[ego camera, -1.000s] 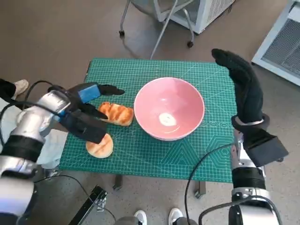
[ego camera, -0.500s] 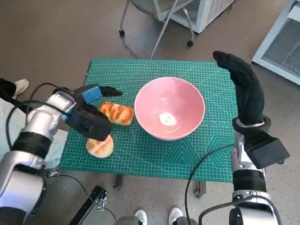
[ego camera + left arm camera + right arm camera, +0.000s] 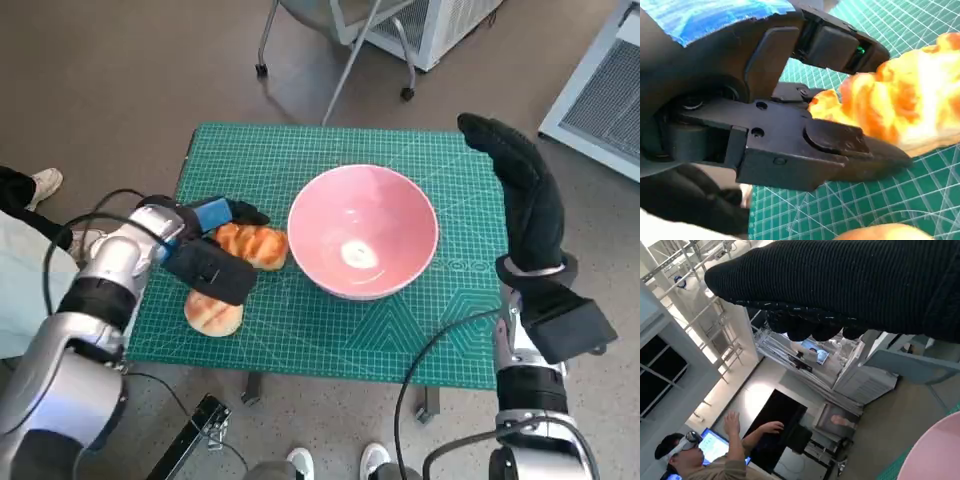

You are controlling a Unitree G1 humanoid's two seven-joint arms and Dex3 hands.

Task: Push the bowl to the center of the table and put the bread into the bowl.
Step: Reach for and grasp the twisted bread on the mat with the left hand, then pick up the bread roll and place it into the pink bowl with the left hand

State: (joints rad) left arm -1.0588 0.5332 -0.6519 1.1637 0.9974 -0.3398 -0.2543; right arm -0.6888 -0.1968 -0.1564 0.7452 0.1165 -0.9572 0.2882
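Observation:
A pink bowl (image 3: 362,232) stands near the middle of the green mat-covered table (image 3: 330,150); its rim (image 3: 940,450) shows in the right wrist view. A long toasted bread (image 3: 256,245) lies on the mat just left of the bowl. My left hand (image 3: 205,255) is at the bread's (image 3: 905,105) left end, its fingers (image 3: 840,45) above that end and its thumb (image 3: 840,142) touching it from below, spread apart. A round bread (image 3: 212,313) lies nearer the front edge. My gloved right hand (image 3: 525,195) is raised flat at the bowl's right and holds nothing.
A chair's legs (image 3: 335,70) and a white cabinet (image 3: 430,25) stand beyond the table's far edge. A person's shoe (image 3: 45,183) and pale clothing (image 3: 25,280) are at the left. In the right wrist view a person (image 3: 695,460) sits at a screen.
My left hand has come down, and its fingers now reach around the long bread's left end. Bowl, breads and right hand have hardly moved.

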